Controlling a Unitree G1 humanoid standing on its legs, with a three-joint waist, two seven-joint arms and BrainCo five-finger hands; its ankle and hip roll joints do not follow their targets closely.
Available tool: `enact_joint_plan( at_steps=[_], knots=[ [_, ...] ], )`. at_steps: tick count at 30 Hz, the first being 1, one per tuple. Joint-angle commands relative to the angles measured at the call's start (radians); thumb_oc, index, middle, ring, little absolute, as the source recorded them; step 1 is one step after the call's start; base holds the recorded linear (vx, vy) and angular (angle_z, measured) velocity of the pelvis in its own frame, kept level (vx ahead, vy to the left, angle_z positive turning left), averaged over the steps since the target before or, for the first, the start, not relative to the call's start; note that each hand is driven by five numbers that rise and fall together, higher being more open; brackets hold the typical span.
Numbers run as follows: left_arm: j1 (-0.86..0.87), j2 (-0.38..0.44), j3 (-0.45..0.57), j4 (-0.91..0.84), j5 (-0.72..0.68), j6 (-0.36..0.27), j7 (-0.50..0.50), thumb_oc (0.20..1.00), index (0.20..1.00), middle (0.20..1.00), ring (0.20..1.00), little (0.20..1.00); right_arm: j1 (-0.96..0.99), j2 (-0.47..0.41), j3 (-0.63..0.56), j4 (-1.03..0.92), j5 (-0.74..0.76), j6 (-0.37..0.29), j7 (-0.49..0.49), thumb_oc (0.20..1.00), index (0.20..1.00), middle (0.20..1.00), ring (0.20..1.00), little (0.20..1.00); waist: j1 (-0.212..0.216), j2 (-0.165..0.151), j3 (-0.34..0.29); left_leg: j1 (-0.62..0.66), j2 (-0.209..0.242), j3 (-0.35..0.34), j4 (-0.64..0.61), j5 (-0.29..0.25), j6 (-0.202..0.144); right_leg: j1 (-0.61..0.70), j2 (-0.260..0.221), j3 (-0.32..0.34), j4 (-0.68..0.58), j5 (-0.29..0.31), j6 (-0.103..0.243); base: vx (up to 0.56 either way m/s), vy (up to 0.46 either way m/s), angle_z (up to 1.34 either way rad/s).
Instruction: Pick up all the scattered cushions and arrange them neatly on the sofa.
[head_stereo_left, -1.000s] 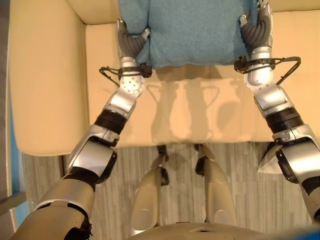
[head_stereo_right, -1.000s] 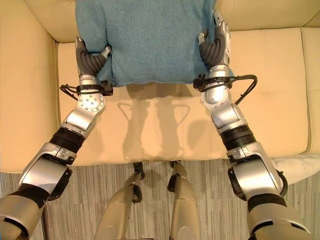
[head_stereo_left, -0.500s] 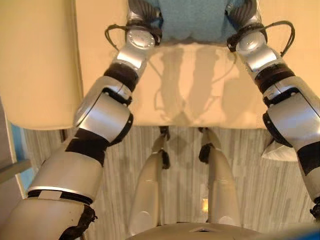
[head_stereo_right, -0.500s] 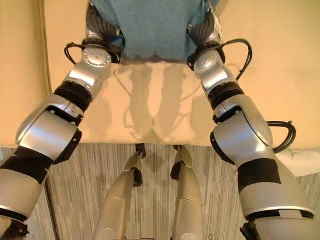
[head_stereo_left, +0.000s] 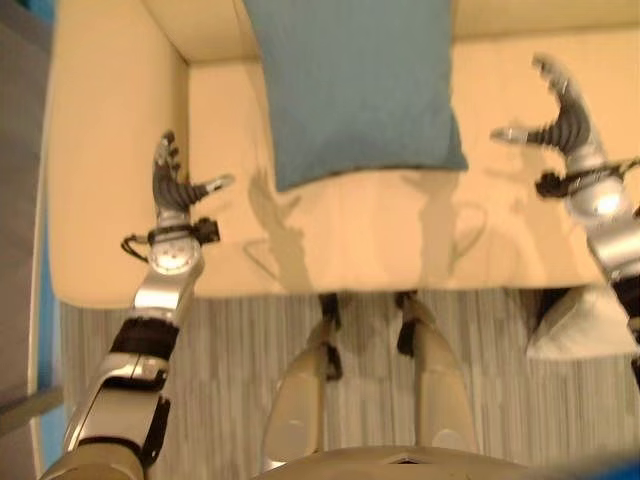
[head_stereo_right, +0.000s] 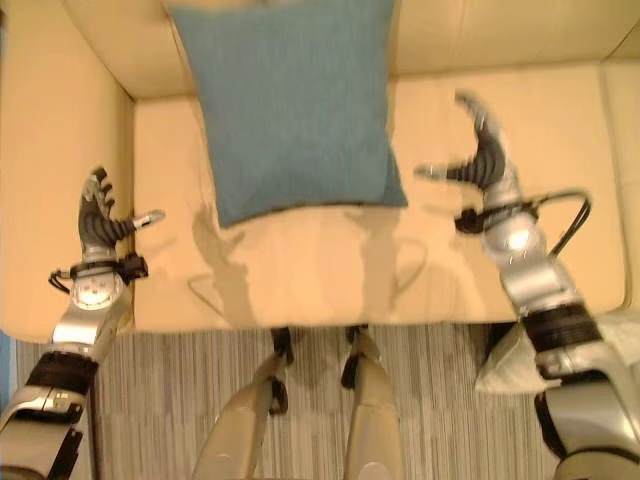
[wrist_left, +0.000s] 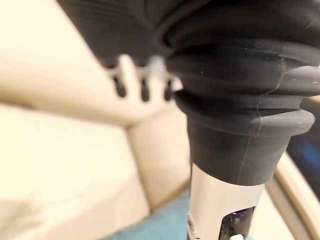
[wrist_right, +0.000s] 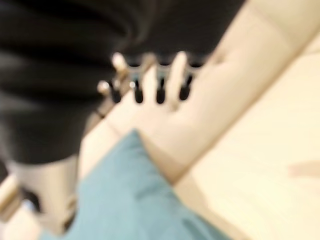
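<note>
A teal cushion (head_stereo_left: 352, 85) leans against the backrest of the cream sofa (head_stereo_left: 380, 235), its lower edge resting on the seat. Neither hand touches it. My left hand (head_stereo_left: 170, 185) hovers open over the sofa's left armrest, fingers straight and thumb spread towards the cushion. To the cushion's right my right hand (head_stereo_right: 482, 155) is open above the seat, fingers spread. A corner of the teal cushion (wrist_right: 135, 200) shows past the right hand's fingers (wrist_right: 150, 82) in the right wrist view. The left hand's fingers (wrist_left: 142, 82) show against the cream sofa.
A white cushion (head_stereo_left: 580, 325) lies on the striped grey carpet (head_stereo_left: 230, 380) at the sofa's front. The sofa's left armrest (head_stereo_left: 110, 150) is wide and bare. The seat to the right of the teal cushion is free.
Both hands have let go of the teal cushion and drawn apart to its sides. The cushion now rests against the backrest. The camera has also shifted.
</note>
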Motion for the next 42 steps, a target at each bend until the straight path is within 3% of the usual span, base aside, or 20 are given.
enact_joint_plan(
  at_steps=[1,6,9,11,17,18,19,22,25,28,29,31,34,35,36,38,40,41,42],
  knots=[
    [-0.065,0.009,-0.029,0.017,0.109,-0.078,-0.052,1.0,1.0,1.0,1.0,1.0,-0.019,0.108,-0.025,0.02,-0.024,-0.078,0.028,1.0,1.0,1.0,1.0,1.0,-0.01,-0.032,-0.004,0.037,0.05,-0.066,-0.038,0.075,-0.099,0.193,-0.059,0.007,-0.098,0.042,0.138,0.02,-0.097,0.19],
    [0.155,-0.067,-0.05,0.034,0.056,-0.081,-0.179,1.0,1.0,1.0,1.0,1.0,0.217,0.192,-0.045,0.015,0.004,-0.095,0.116,1.0,1.0,1.0,1.0,1.0,-0.018,-0.038,0.01,0.19,0.066,-0.066,-0.041,0.07,-0.106,0.371,-0.029,-0.023,-0.11,0.003,0.125,0.0,-0.1,0.1],
    [0.267,-0.139,-0.091,0.23,0.092,-0.042,-0.252,1.0,1.0,1.0,1.0,1.0,0.314,0.253,0.007,0.155,-0.031,-0.083,0.163,1.0,1.0,1.0,1.0,1.0,-0.03,-0.044,-0.022,0.289,0.087,-0.054,-0.029,0.054,-0.103,0.482,-0.003,-0.028,-0.131,-0.02,0.121,-0.01,-0.123,-0.03],
    [0.286,-0.238,-0.093,0.522,0.116,0.006,-0.297,1.0,1.0,1.0,1.0,1.0,0.356,0.305,0.046,0.33,-0.081,-0.065,0.181,1.0,1.0,1.0,1.0,1.0,-0.045,-0.051,-0.055,0.363,0.107,-0.035,-0.008,0.035,-0.106,0.565,0.026,-0.023,-0.144,-0.049,0.11,-0.01,-0.143,-0.17],
    [0.271,-0.301,-0.081,0.827,0.256,0.05,-0.328,1.0,1.0,1.0,1.0,1.0,0.424,0.398,0.035,0.598,-0.078,-0.043,0.182,1.0,1.0,1.0,1.0,1.0,-0.07,-0.06,-0.1,0.434,0.13,-0.023,-0.008,0.048,-0.125,0.673,0.076,-0.01,-0.22,-0.062,0.089,0.0,-0.113,0.08],
    [0.266,-0.305,-0.078,0.853,0.269,0.05,-0.33,1.0,1.0,1.0,1.0,1.0,0.425,0.406,0.035,0.639,-0.078,-0.037,0.186,1.0,1.0,1.0,1.0,1.0,-0.068,-0.064,-0.104,0.434,0.125,-0.04,0.015,0.041,-0.122,0.679,0.076,-0.005,-0.225,-0.06,0.087,-0.05,-0.052,0.29],
    [0.26,-0.311,-0.081,0.858,0.275,0.052,-0.333,1.0,1.0,1.0,1.0,1.0,0.423,0.409,0.034,0.656,-0.073,-0.03,0.188,1.0,1.0,1.0,1.0,1.0,-0.064,-0.071,-0.1,0.435,0.102,-0.084,0.08,-0.003,-0.112,0.68,0.072,0.013,-0.224,-0.057,0.085,-0.1,-0.019,0.11],
    [0.257,-0.333,-0.074,0.887,0.268,0.054,-0.337,1.0,1.0,1.0,1.0,1.0,0.43,0.418,0.019,0.719,-0.062,-0.019,0.194,1.0,1.0,1.0,1.0,1.0,-0.064,-0.085,-0.106,0.458,0.006,-0.169,0.196,-0.108,-0.087,0.655,0.059,0.053,-0.204,-0.035,0.085,-0.11,0.044,-0.5],
    [0.253,-0.342,-0.092,0.872,0.265,0.055,-0.34,1.0,1.0,1.0,1.0,1.0,0.433,0.432,0.004,0.78,-0.058,0.003,0.203,1.0,1.0,1.0,1.0,1.0,-0.086,-0.071,-0.115,0.502,-0.024,-0.167,0.127,-0.163,-0.051,0.611,0.055,0.092,-0.162,-0.02,0.102,-0.12,0.151,-0.58],
    [0.234,-0.348,-0.101,0.874,0.261,0.055,-0.335,1.0,1.0,1.0,1.0,1.0,0.418,0.445,-0.002,0.825,-0.058,0.011,0.196,1.0,1.0,1.0,1.0,1.0,-0.087,-0.071,-0.109,0.501,-0.053,-0.172,0.097,-0.176,-0.031,0.57,0.036,0.112,-0.143,0.014,0.123,-0.14,0.146,-0.57],
    [0.217,-0.344,-0.113,0.874,0.271,0.056,-0.334,1.0,1.0,1.0,1.0,1.0,0.408,0.457,-0.013,0.845,-0.046,0.018,0.197,1.0,1.0,1.0,1.0,1.0,-0.087,-0.073,-0.098,0.517,-0.075,-0.15,0.051,-0.168,-0.014,0.535,0.013,0.116,-0.14,0.067,0.156,-0.25,0.255,-0.57],
    [0.214,-0.343,-0.113,0.868,0.275,0.053,-0.332,1.0,1.0,1.0,1.0,1.0,0.399,0.47,-0.003,0.855,-0.062,0.023,0.196,1.0,1.0,1.0,1.0,1.0,-0.076,-0.074,-0.093,0.524,-0.086,-0.123,0.016,-0.162,-0.005,0.506,-0.025,0.093,-0.158,0.114,0.182,-0.22,0.206,-0.71],
    [0.214,-0.341,-0.106,0.87,0.276,0.054,-0.331,1.0,1.0,1.0,1.0,1.0,0.399,0.48,-0.005,0.858,-0.059,0.027,0.197,1.0,1.0,1.0,1.0,1.0,-0.071,-0.071,-0.089,0.53,-0.084,-0.109,-0.002,-0.156,0.0,0.481,-0.046,0.076,-0.162,0.129,0.19,-0.11,0.063,-0.63],
    [0.209,-0.335,-0.106,0.872,0.276,0.055,-0.329,1.0,1.0,1.0,1.0,1.0,0.397,0.487,-0.001,0.859,-0.059,0.029,0.198,1.0,1.0,1.0,1.0,1.0,-0.067,-0.068,-0.081,0.528,-0.076,-0.1,-0.001,-0.149,0.006,0.468,-0.043,0.046,-0.12,0.102,0.185,-0.25,0.114,-0.62],
    [0.207,-0.332,-0.113,0.871,0.279,0.058,-0.332,1.0,1.0,1.0,1.0,1.0,0.4,0.493,0.011,0.857,-0.062,0.028,0.198,1.0,1.0,1.0,1.0,1.0,-0.059,-0.057,-0.075,0.525,-0.065,-0.071,-0.009,-0.126,0.013,0.492,-0.027,-0.015,-0.028,0.03,0.155,-0.27,0.124,-0.67],
    [0.215,-0.331,-0.117,0.873,0.278,0.063,-0.339,1.0,1.0,1.0,1.0,1.0,0.405,0.503,0.016,0.864,-0.061,0.024,0.203,1.0,1.0,1.0,1.0,1.0,-0.043,-0.056,-0.087,0.516,-0.055,-0.028,-0.02,-0.102,0.025,0.548,0.021,-0.066,0.086,-0.055,0.124,-0.26,0.076,-0.99],
    [0.218,-0.333,-0.113,0.878,0.272,0.064,-0.342,1.0,1.0,1.0,1.0,1.0,0.404,0.505,0.018,0.874,-0.065,0.025,0.203,1.0,1.0,1.0,1.0,1.0,-0.034,-0.057,-0.092,0.516,-0.051,-0.013,-0.021,-0.099,0.026,0.579,0.022,-0.092,0.095,-0.077,0.122,-0.15,-0.023,-0.95],
    [0.221,-0.333,-0.107,0.887,0.269,0.068,-0.343,1.0,1.0,1.0,1.0,1.0,0.397,0.511,0.024,0.877,-0.071,0.025,0.201,1.0,1.0,1.0,1.0,1.0,-0.007,-0.058,-0.107,0.501,-0.037,0.03,-0.016,-0.092,0.026,0.63,0.012,-0.158,0.108,-0.109,0.115,-0.07,-0.084,-0.83],
    [0.224,-0.335,-0.103,0.889,0.268,0.069,-0.344,1.0,1.0,1.0,1.0,1.0,0.397,0.516,0.028,0.882,-0.074,0.026,0.201,1.0,1.0,1.0,1.0,1.0,0.008,-0.065,-0.119,0.505,-0.037,0.043,-0.015,-0.105,0.017,0.671,0.0,-0.181,0.088,-0.123,0.135,-0.12,-0.162,-1.07]
  ],
)
